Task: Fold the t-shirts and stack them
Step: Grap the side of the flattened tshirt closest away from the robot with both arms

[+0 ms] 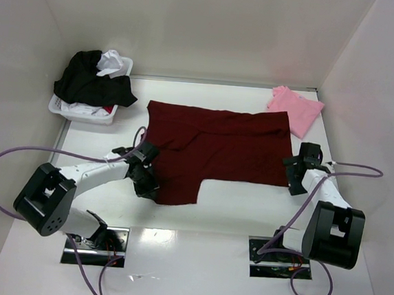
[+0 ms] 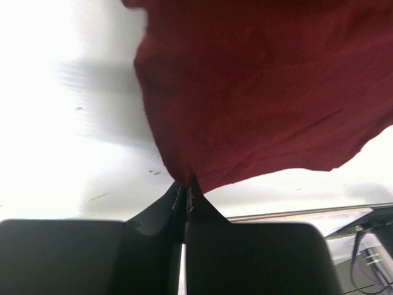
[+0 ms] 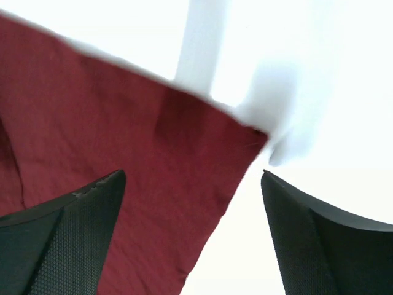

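Maroon t-shirt (image 1: 231, 147) lies spread mid-counter (image 1: 247, 207). Left gripper (image 2: 186, 187) pinched tight on edge of its near-left flap. Right gripper (image 3: 191, 178) wide apart over near-right corner, holding nothing. Cloth probably light, limp, drapes; best taken at hems, corners.

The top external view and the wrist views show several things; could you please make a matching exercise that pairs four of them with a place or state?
Things:
1. maroon t-shirt
2. pink t-shirt
3. white bin
4. left gripper

Places or states:
A. in the far left corner
B. shut on a cloth edge
C. spread across the middle
D. in the far right corner

Pairs: 1-C, 2-D, 3-A, 4-B.
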